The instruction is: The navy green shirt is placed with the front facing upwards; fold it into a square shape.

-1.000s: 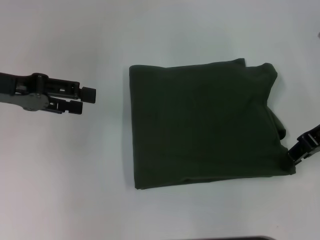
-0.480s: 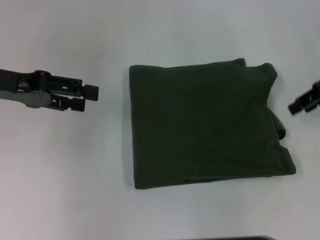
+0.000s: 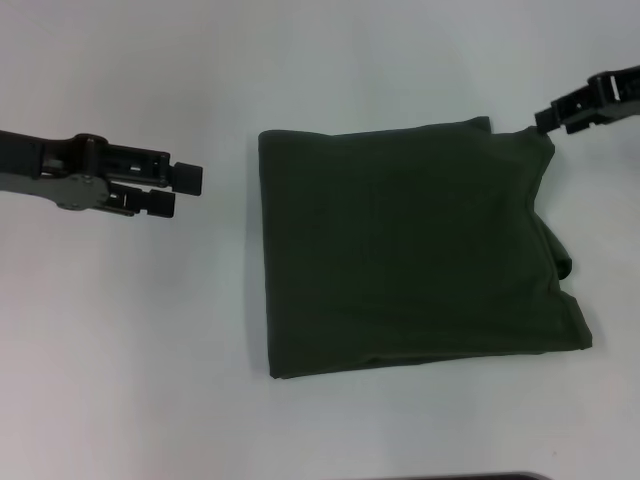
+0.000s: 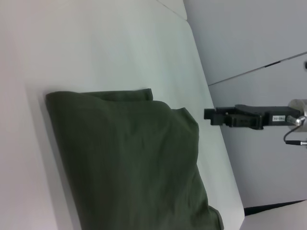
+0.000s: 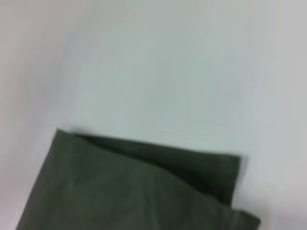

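Navy green shirt (image 3: 410, 255) lies folded into a rough square on the white table (image 3: 150, 340), a little right of the middle in the head view, with only plain dark green cloth facing up.

At the far left, the left claw (image 3: 180, 190) hovers over bare table, well apart from the shirt's left edge and pointing toward it. Its two fingers stand a little apart, one above the other, and nothing is between them.

Next comes the shirt itself. Its left edge is a straight, clean fold, and the near edge runs fairly straight as well, with a thin layer line just above it. The far edge is mostly even. The left wrist view shows the same bundle (image 4: 129, 163) as a flat stack, one layer peeking out past another at the far corner.

Moving right, the shirt's right side is less tidy. The far right corner bulges into a rounded hump, and lower down loose cloth sticks out past the main block in a small lump, with the near right corner stretching out to a point. The right wrist view shows a corner of the shirt (image 5: 139, 191) with an under-layer stepping out from beneath the top one.

At the far right, the right claw (image 3: 548, 120) sits just beside the shirt's far right corner; whether it touches the cloth cannot be told, but its fingers are apart. The left wrist view shows this claw (image 4: 209, 116) past the shirt's corner.
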Motion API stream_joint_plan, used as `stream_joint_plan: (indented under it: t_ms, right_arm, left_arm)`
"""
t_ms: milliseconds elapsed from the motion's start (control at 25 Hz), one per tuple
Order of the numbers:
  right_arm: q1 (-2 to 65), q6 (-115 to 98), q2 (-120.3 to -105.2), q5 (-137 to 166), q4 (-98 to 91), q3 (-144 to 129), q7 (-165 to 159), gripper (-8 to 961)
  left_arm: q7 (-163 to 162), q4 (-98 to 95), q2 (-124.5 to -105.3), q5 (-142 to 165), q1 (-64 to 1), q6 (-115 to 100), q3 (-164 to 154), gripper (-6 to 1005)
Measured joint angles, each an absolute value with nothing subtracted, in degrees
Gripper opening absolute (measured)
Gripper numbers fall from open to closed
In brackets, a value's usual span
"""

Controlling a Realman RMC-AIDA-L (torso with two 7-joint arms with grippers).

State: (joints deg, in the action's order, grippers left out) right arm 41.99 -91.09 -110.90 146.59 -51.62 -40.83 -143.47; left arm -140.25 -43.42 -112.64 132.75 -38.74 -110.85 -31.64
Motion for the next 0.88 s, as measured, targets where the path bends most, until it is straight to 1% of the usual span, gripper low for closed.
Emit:
stream_joint_plan:
  t_ms: [200,440,720,880]
  right_arm:
    - [42.12,-89.04,-111.17,147.47,-49.75,-41.34,-143.92,517]
    - [41.89,-88.95,-110.63,149.53,-49.82,-41.04,-146.32,517]
    - [41.72,-84.84,-111.85,148.43,-46.58,-40.44,-145.54,513]
    - [42.07,-83.47,-112.04,148.4,-44.89,-40.56,-145.28,511]
  left_arm:
    - [-140.27,-43.41,-112.67,132.73,-38.77,-110.82,-31.64,841]
    - [-140.41,-43.42,-112.67,132.71,-38.76,-110.68,-31.56,841]
    - [-140.42,-43.19,-112.67,132.71,-38.81,-110.34,-31.54,838]
    - [-140.27,-42.99,-112.67,132.71,-38.62,-110.25,-31.55,839]
